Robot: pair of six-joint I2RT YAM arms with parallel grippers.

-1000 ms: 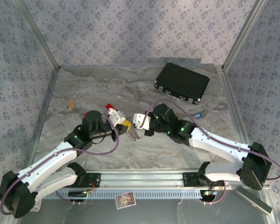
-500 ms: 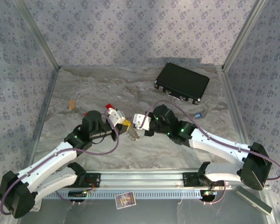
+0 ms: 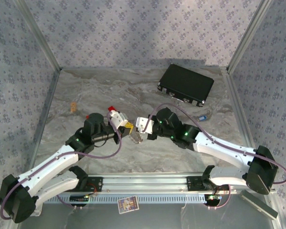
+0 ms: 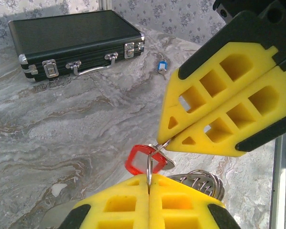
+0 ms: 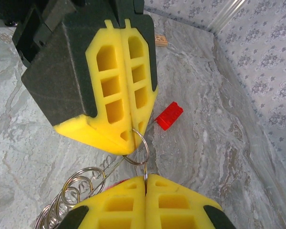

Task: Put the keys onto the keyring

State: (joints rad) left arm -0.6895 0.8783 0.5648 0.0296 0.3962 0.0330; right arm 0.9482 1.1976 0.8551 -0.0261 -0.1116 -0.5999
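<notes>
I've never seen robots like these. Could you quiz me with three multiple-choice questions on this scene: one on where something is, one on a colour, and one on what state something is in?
1. Where on the table is the black case?
A. far right part
B. near left corner
C. dead centre

2. What colour is the plastic head of the key between the two tools?
A. green
B. red
C. white

3. How do the left tool and the right tool stand?
A. both wide open
B. one open, one shut
C. both shut

Answers:
1 A, the top view shows the case at the back right, by the wall.
2 B, the left wrist view shows a red head.
3 C, each tool's yellow fingers meet, pinching a thin wire ring in the seam.
</notes>
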